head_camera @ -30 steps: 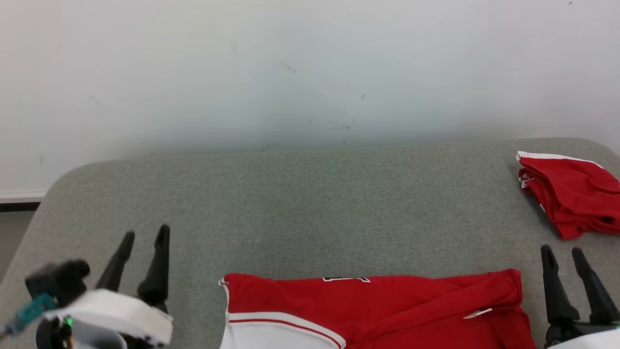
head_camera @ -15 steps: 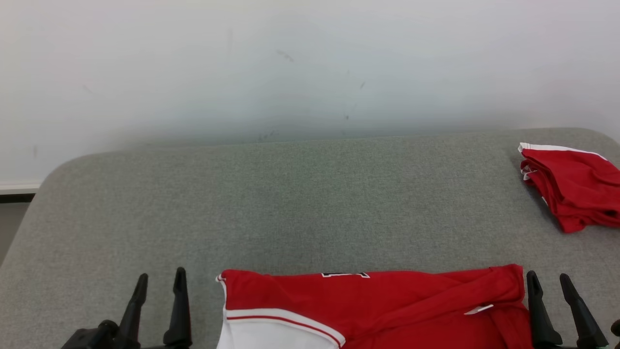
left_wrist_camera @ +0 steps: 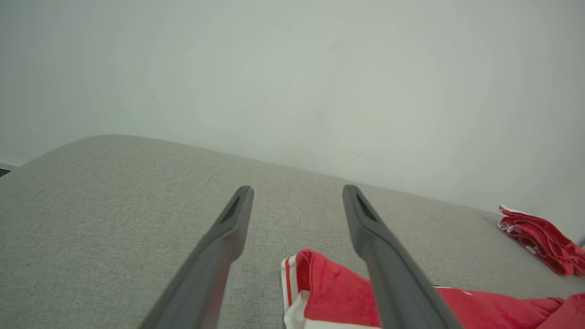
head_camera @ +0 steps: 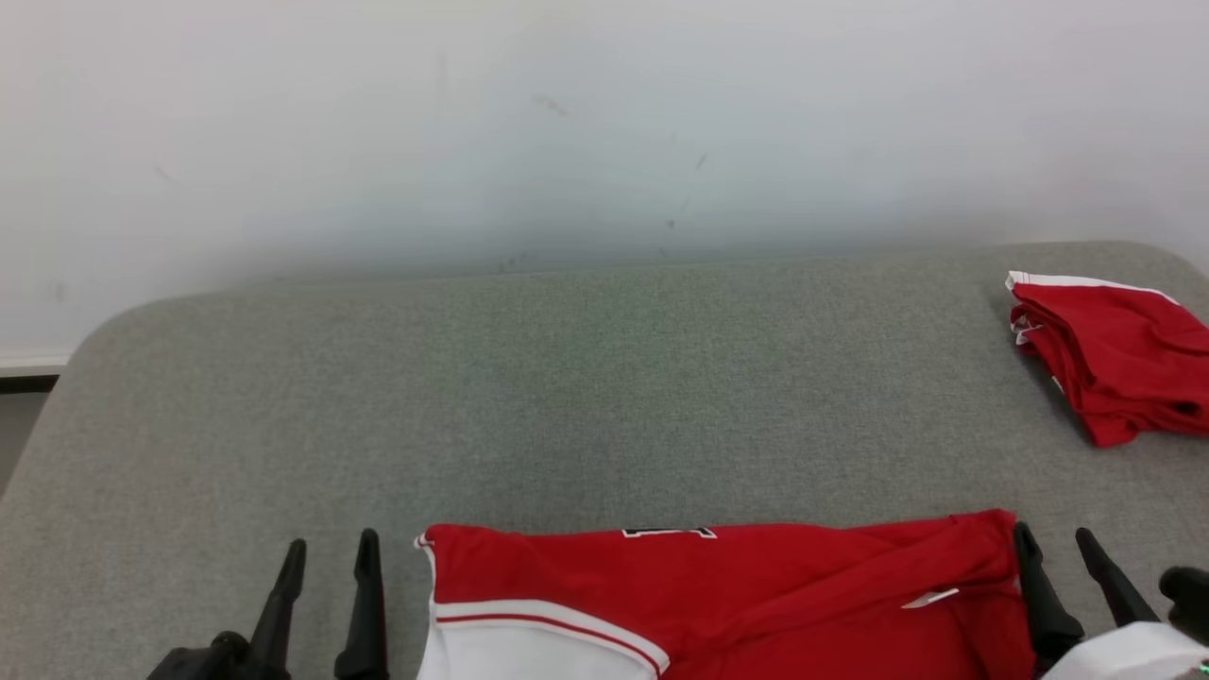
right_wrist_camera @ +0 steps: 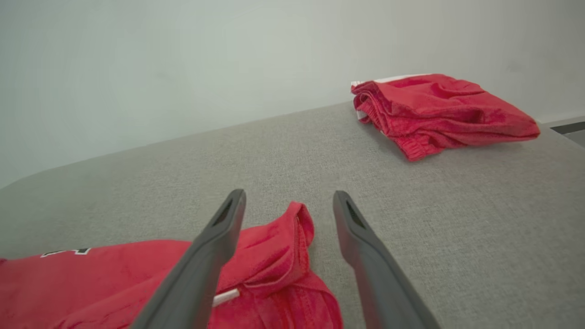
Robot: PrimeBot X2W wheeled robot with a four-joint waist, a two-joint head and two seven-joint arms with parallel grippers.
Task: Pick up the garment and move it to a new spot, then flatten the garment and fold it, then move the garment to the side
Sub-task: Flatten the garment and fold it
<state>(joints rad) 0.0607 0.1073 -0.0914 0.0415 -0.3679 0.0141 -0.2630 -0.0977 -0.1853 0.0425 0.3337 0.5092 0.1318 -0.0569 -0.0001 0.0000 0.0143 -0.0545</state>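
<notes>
Here, the red-and-white fabric garment [head_camera: 737,595] lies spread along the bottom centre of the head view on the grey fabric-covered desk [head_camera: 567,397], its white panel at the lower left. The left tool [head_camera: 332,540] sits at the lower left, just beside the garment's left edge, fingers spread wide and holding nothing. The right tool [head_camera: 1052,532] sits at the lower right, equally wide open and empty. In the right wrist view the garment's bunched right corner shows between its fingers. A folded red cloth bundle with white trim [head_camera: 1115,364] rests at the upper right, well apart from the garment.
</notes>
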